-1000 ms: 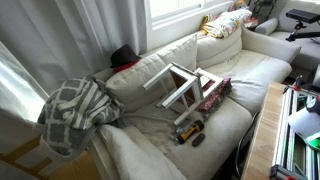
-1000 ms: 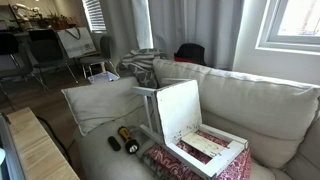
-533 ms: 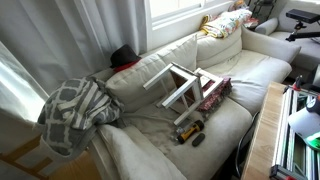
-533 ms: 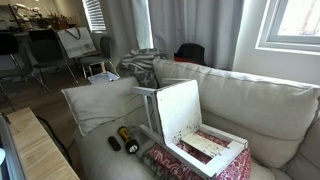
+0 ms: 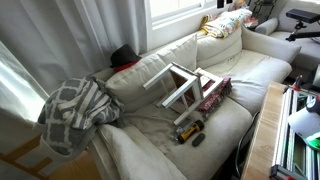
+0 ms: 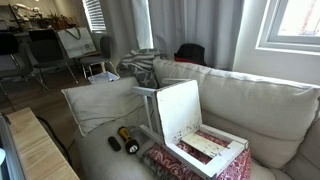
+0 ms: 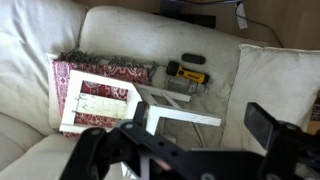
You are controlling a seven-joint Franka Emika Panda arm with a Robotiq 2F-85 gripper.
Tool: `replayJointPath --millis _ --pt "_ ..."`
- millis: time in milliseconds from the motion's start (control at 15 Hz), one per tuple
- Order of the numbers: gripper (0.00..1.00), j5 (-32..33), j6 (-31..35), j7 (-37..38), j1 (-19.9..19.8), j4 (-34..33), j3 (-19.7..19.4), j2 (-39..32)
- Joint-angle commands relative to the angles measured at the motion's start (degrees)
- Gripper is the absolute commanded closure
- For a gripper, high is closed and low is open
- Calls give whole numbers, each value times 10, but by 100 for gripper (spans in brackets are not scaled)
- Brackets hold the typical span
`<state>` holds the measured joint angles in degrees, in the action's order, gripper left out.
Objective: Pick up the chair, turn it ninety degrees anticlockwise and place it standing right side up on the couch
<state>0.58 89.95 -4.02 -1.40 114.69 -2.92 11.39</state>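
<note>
The pale grey-white chair (image 5: 185,85) lies tipped on its back on the cream couch (image 5: 235,60). Its framed backrest rests flat on a red patterned cushion (image 5: 215,93) and its seat stands upright, as seen in both exterior views (image 6: 180,112). In the wrist view the chair (image 7: 95,100) lies below and ahead of my gripper (image 7: 200,122), which hangs above the couch (image 7: 130,30) with jaws wide open and empty. One fingertip (image 7: 262,122) is over the seat cushion. The gripper's fingertips just show at the top edge of one exterior view.
A yellow-black flashlight (image 7: 187,72) and a small black object (image 7: 192,59) lie on the seat cushion near the chair legs. A grey-white plaid blanket (image 5: 75,110) drapes the couch arm. A wooden table edge (image 5: 262,140) stands in front of the couch.
</note>
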Motion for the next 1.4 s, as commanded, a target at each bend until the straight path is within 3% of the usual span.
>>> replayJointPath --millis 0,133,467,533,1067,1333 --pt "0 -48 -17 -31 -41 -36 -53 -85" --pt "0 -90 -15 -44 -63 -44 -76 -122" --pt "0 -247 106 -98 -105 -27 -95 -176" --pt "0 -196 77 -77 -99 -26 -88 -158" --pt "0 -201 84 -81 -102 -28 -85 -162" --pt "0 -200 112 -88 -120 -85 -94 -276"
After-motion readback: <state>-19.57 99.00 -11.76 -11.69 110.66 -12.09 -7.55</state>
